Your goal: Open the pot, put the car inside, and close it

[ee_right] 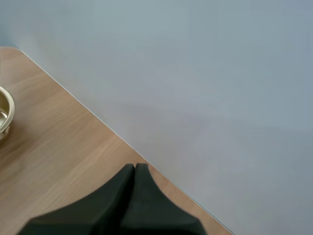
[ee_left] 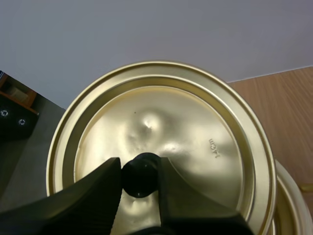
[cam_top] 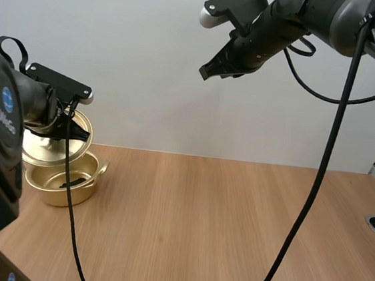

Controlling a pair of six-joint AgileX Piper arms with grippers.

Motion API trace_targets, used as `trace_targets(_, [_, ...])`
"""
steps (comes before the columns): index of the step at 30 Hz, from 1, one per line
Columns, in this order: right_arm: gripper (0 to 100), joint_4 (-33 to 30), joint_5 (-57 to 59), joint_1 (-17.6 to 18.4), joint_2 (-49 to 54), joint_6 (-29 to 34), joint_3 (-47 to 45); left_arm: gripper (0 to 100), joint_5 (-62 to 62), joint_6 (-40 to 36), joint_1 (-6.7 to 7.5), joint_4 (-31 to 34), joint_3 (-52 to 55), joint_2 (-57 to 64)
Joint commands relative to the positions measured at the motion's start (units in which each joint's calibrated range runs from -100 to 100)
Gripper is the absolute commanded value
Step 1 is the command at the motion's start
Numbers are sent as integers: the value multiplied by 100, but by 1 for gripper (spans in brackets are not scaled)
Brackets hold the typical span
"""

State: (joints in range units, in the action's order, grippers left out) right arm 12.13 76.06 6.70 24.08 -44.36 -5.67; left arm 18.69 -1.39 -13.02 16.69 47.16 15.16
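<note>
The lid (ee_left: pixel 195 127) is pinched by its black knob (ee_left: pixel 140 177) in the left gripper (ee_left: pixel 140 169) and held just above the open pot (cam_top: pixel 61 196); "14cm" is stamped on it. The pot is set near the worktop's (cam_top: pixel 231 239) far left corner, with a small dark shape (cam_top: pixel 74 183), not identifiable, inside. Farther off, the right gripper (cam_top: pixel 208 69) is held high, fingers pressed together on nothing; "PiPER" is read on its arm (cam_top: pixel 347 23).
</note>
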Motion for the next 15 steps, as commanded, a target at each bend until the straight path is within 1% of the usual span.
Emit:
trace_targets(1, [0, 4, -26, -3, -7, -3, -5, 0, 296, 83, 3, -11, -6, -26])
trace_targets(3, [0, 4, -64, -3, -7, -3, -5, 0, 594, 148, 3, -66, -6, -54])
trace_targets(5, [0, 4, -126, -3, -7, -3, -5, 0, 799, 348, 3, -296, -6, -54])
trace_targets(8, [0, 40, -144, -3, -7, -3, -5, 0, 1070, 910, 3, -1025, -6, -54])
trace_targets(10, [0, 40, -144, -3, -7, -3, -5, 0, 1194, 1401, 3, -1669, -6, -54])
trace_targets(12, [0, 51, -144, -3, -7, -3, -5, 0, 1357, 1686, 3, -2011, -20, -81])
trace_targets(15, [0, 65, -144, -3, -7, -3, -5, 0, 1707, 1765, 3, -2105, -133, -251])
